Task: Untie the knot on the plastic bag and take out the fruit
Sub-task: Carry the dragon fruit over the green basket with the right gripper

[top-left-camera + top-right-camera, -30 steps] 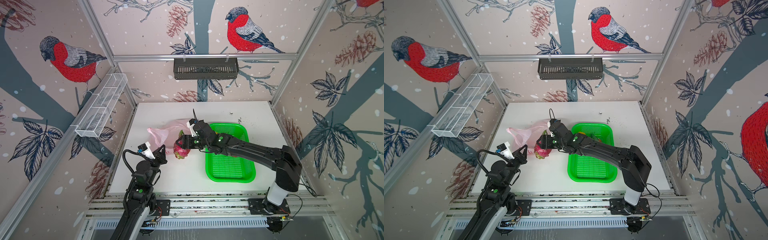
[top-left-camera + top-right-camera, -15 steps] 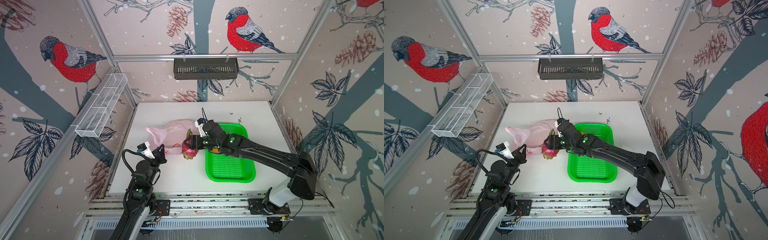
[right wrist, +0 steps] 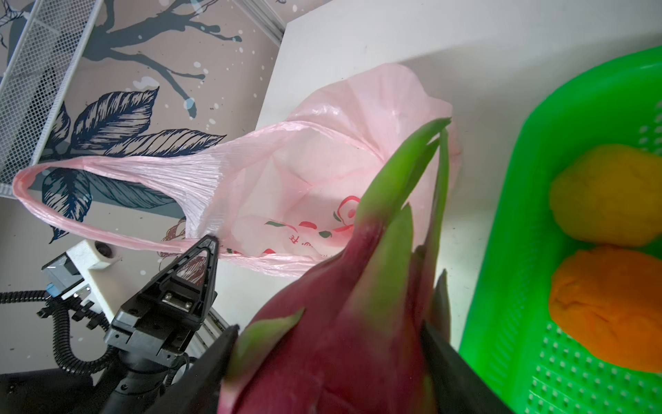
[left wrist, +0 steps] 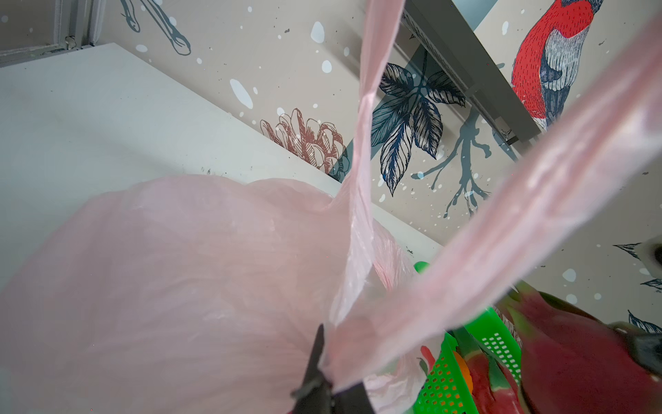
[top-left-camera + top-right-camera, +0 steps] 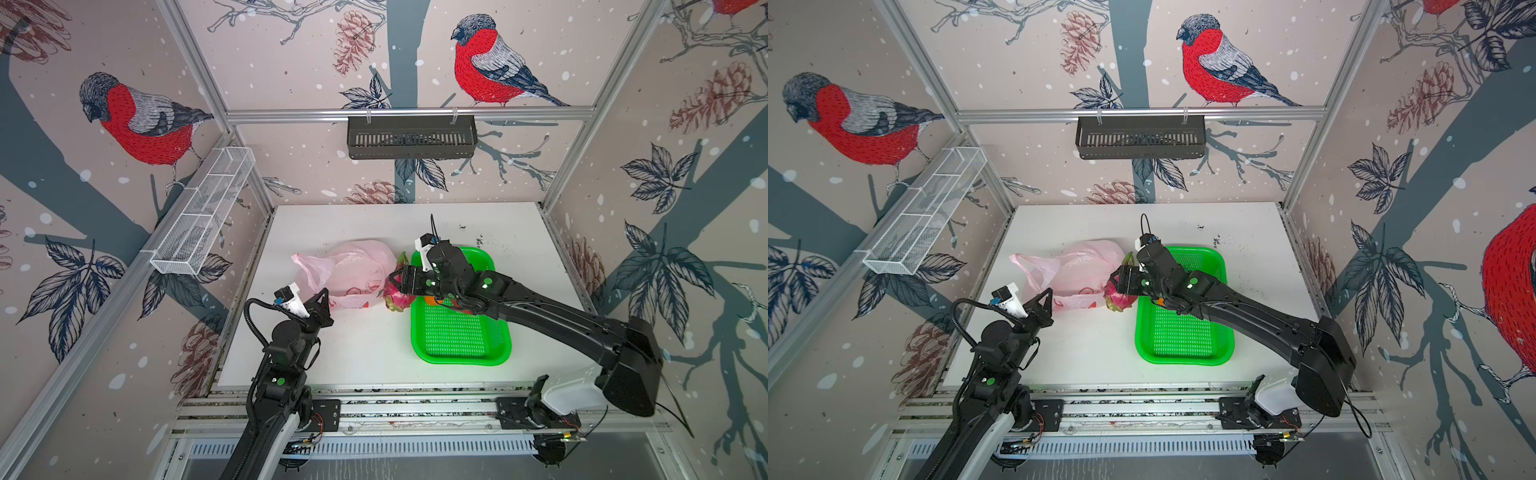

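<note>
The pink bag (image 5: pixel 353 270) lies slack on the white surface (image 5: pixel 365 353), just left of the green basket (image 5: pixel 457 360), with its mouth open toward the basket. The left fingers (image 4: pixel 316 362) are pinched shut on the bag's handle (image 3: pixel 107 163) where the loop meets the mouth, and the strips are slack. The right fingers (image 3: pixel 458 372) stand wide, clamped on a dragon fruit (image 5: pixel 392 296) between the bag's mouth and the basket's left rim. I cannot tell whether it rests on the surface. In the basket a yellow ball (image 3: pixel 605 193) and an orange ball (image 3: pixel 605 308) lie touching. In the left wrist view a blurred red-and-green fruit (image 4: pixel 481 372) lies beside the orange one.
</note>
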